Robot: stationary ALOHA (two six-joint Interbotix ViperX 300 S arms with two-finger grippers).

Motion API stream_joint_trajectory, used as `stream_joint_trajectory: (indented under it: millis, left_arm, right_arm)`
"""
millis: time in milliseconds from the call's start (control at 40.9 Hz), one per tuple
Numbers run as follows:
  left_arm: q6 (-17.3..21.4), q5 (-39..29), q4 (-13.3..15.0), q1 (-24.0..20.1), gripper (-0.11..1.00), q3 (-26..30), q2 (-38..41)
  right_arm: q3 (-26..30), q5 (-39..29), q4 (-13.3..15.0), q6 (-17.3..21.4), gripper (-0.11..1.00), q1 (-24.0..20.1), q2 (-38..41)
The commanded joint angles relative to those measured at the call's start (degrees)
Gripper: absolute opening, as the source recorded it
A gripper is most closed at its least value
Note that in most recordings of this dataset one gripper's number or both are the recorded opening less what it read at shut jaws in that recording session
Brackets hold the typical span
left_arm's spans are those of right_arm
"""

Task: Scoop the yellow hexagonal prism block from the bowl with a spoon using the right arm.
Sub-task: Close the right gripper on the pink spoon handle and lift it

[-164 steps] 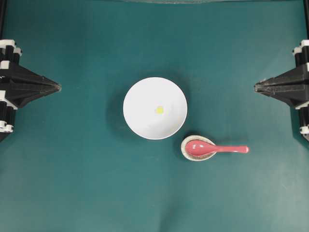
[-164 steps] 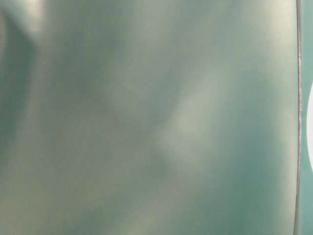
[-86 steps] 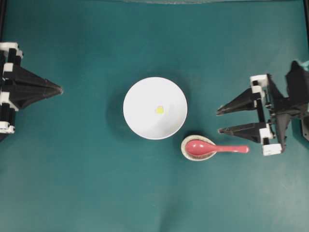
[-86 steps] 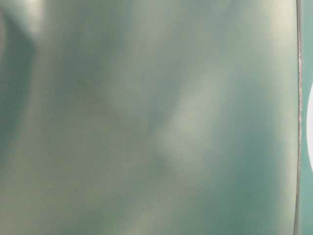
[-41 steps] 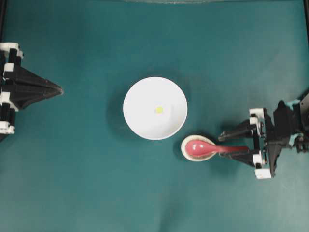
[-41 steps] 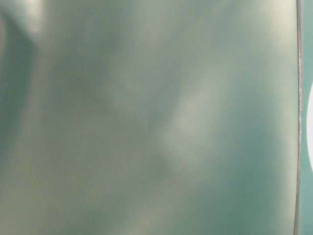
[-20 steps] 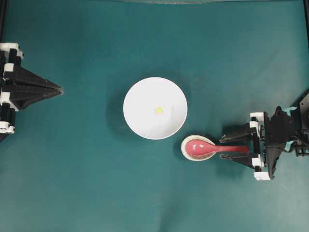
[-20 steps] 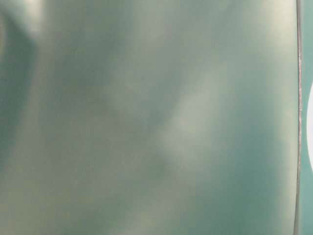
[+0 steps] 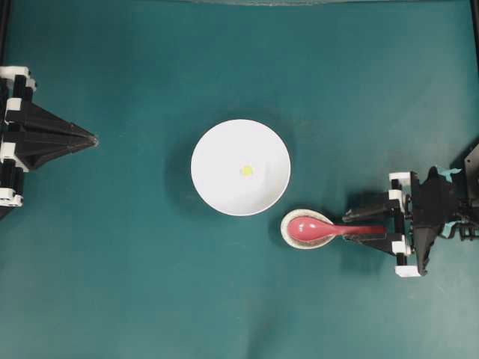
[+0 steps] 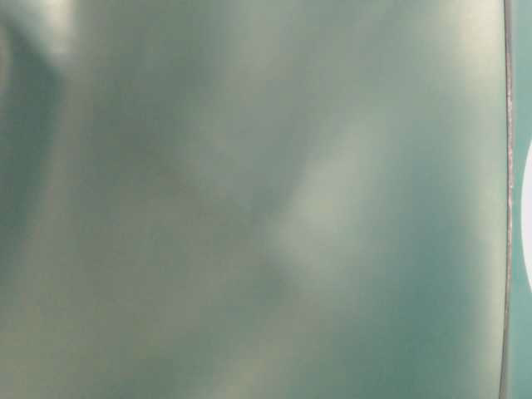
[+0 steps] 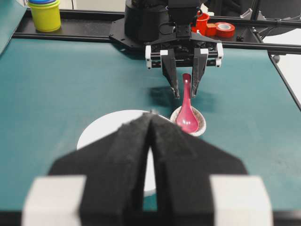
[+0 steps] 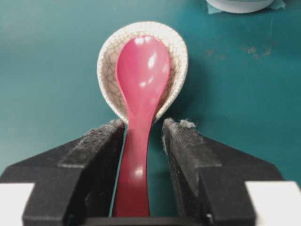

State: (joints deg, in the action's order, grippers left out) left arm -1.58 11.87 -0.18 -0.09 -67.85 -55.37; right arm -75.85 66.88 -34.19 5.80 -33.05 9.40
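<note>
Right gripper (image 12: 143,141) has dropped over the spoon (image 12: 141,89) handle and its fingers are narrowing either side of it, small gaps left, no grip yet; spoon's scoop sits in the speckled rest (image 9: 288,222); yellow block (image 9: 246,170) lies untouched mid-bowl (image 9: 217,142); left gripper (image 9: 86,139) parked, fingers pressed together; pickup looks imminent.

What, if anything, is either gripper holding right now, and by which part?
Nothing yet. The right gripper straddles the spoon handle, with a gap visible beside one finger. The left gripper is shut and empty.
</note>
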Motion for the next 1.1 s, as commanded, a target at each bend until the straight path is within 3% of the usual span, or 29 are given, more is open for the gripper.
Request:
stream_joint_trajectory:
  millis: [0, 856, 954, 1076]
  left_arm:
    - [0.0, 0.26, -0.18, -0.09, -0.01, 1.67, 0.35]
    - [0.0, 0.26, -0.26, -0.09, -0.01, 1.67, 0.35]
    - [0.0, 0.26, -0.26, -0.09, -0.01, 1.67, 0.35]
    - [0.0, 0.26, -0.26, -0.09, -0.01, 1.67, 0.35]
  right_arm:
    - [0.62, -0.44, 0.09, -0.62, 0.45, -0.26, -0.53]
    - [1.14, -0.97, 0.18, -3.08, 0.43, -0.26, -0.53]
    - [1.14, -0.44, 0.09, -3.16, 0.4, -0.26, -0.7]
    - [1.14, -0.44, 0.09, -3.16, 0.26, -0.26, -1.49]
